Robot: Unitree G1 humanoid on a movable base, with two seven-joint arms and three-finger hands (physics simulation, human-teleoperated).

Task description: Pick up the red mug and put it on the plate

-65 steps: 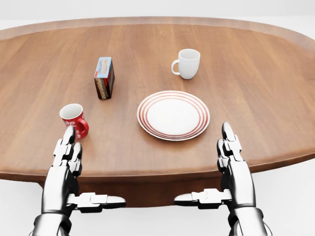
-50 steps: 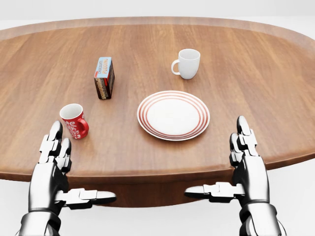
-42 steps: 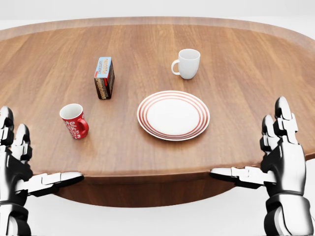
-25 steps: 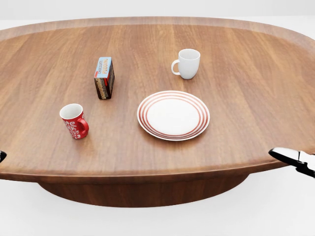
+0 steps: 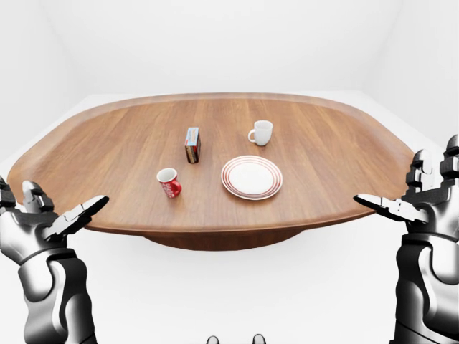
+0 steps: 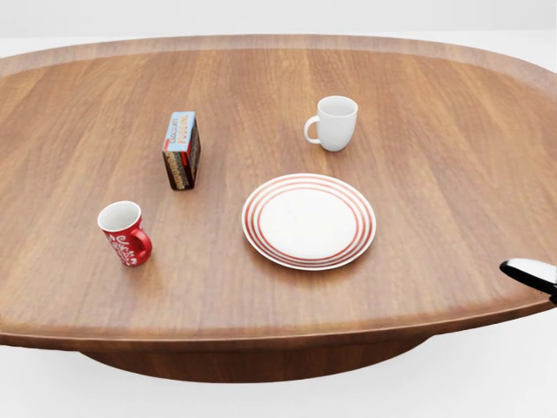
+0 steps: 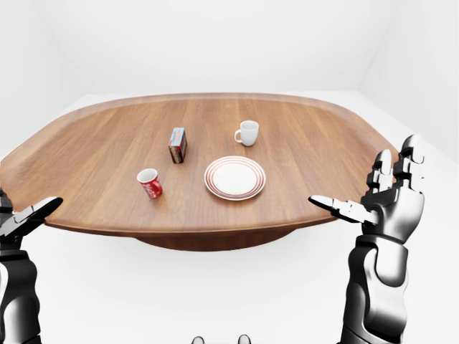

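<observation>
Upright on the tabletop (image 6: pixel 435 252), the red mug (image 6: pixel 124 232) is seen left of the plate (image 6: pixel 308 220), apart from it; a small box (image 6: pixel 181 150) and a white mug (image 6: pixel 334 123) are placed above. Both hands, left hand (image 5: pixel 43 226) and right hand (image 7: pixel 391 201), are held off the tabletop edge with fingers spread apart.

table (image 6: pixel 435 287): oval, brown wood, on a central base, lying between the two hands | white mug (image 6: pixel 335 122): upright, handle turned to head view's left, nearer the right hand | small box (image 6: pixel 181 150): standing on edge, printed sides, nearer the left hand | white floor and walls around
</observation>
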